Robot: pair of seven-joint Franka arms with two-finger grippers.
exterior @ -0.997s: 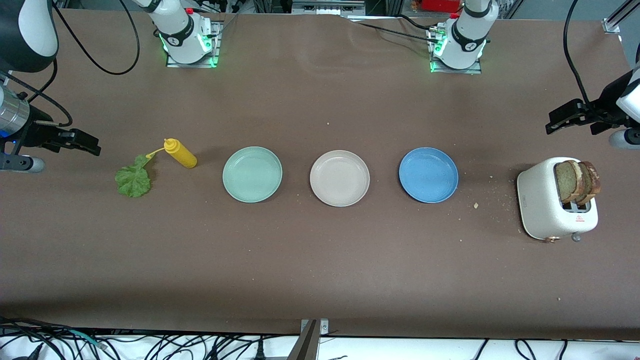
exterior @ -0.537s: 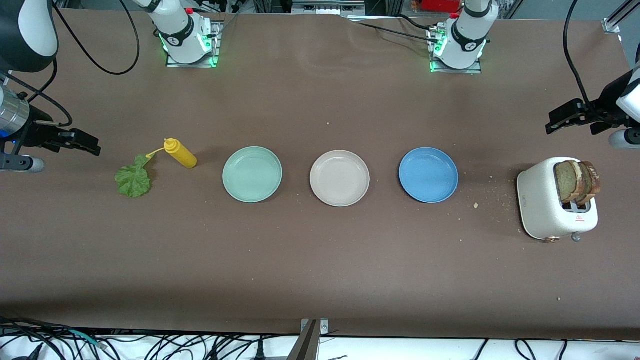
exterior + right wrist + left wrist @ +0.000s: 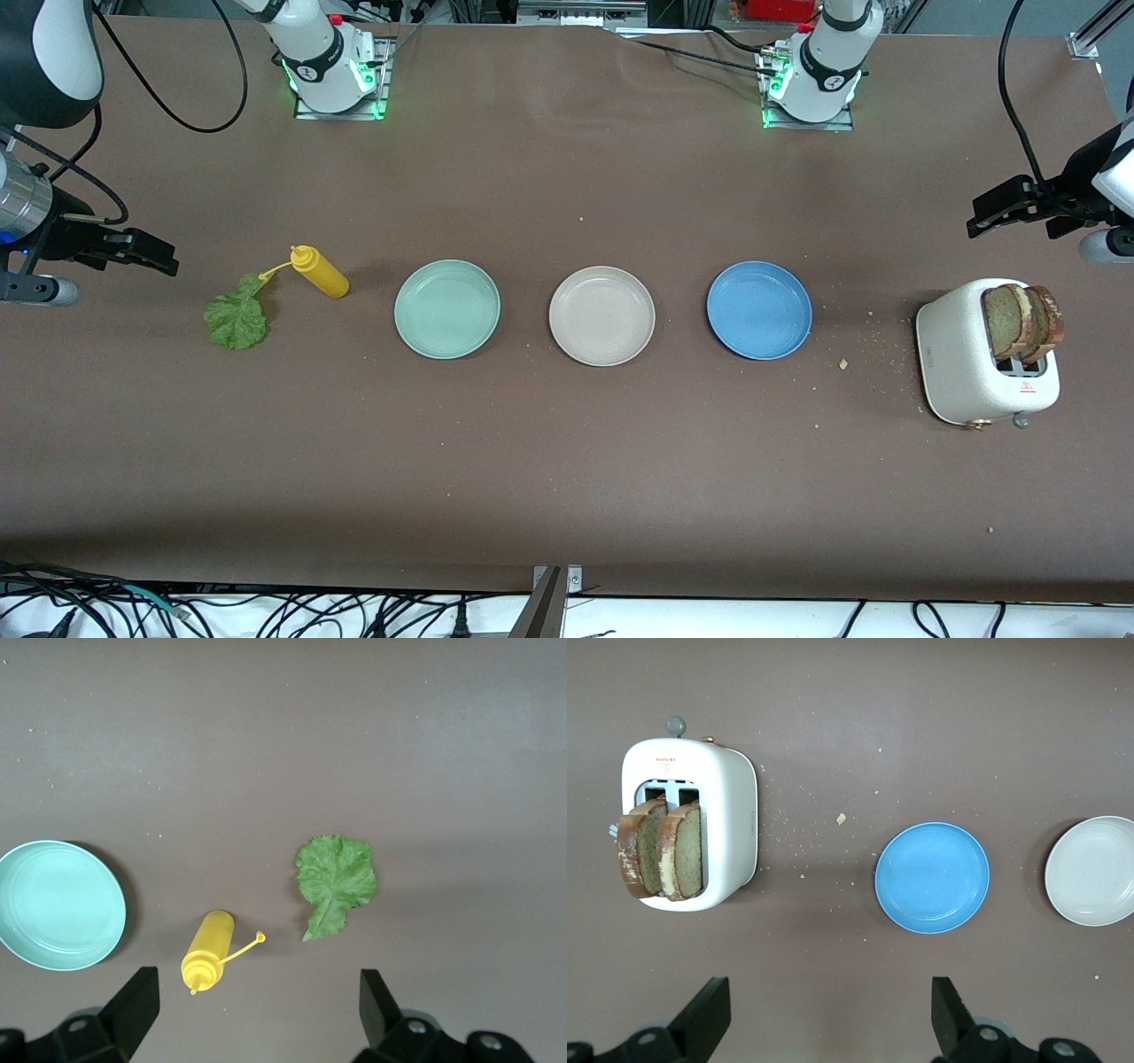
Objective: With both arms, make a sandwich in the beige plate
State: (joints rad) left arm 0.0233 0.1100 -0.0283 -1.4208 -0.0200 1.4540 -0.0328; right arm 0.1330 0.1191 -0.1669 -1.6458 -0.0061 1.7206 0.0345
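The beige plate lies empty in the middle of the row of plates. Two brown toasted bread slices stand upright in the toaster's slots at the left arm's end of the table. A ruffled green lettuce leaf lies flat on the table at the right arm's end. My left gripper hangs open over bare table beside the toaster, holding nothing. My right gripper hangs open over bare table by the lettuce and the bottle, also holding nothing.
A mint-green plate and a blue plate flank the beige one. A yellow squeeze bottle lies on its side next to the lettuce. The white toaster has crumbs scattered beside it.
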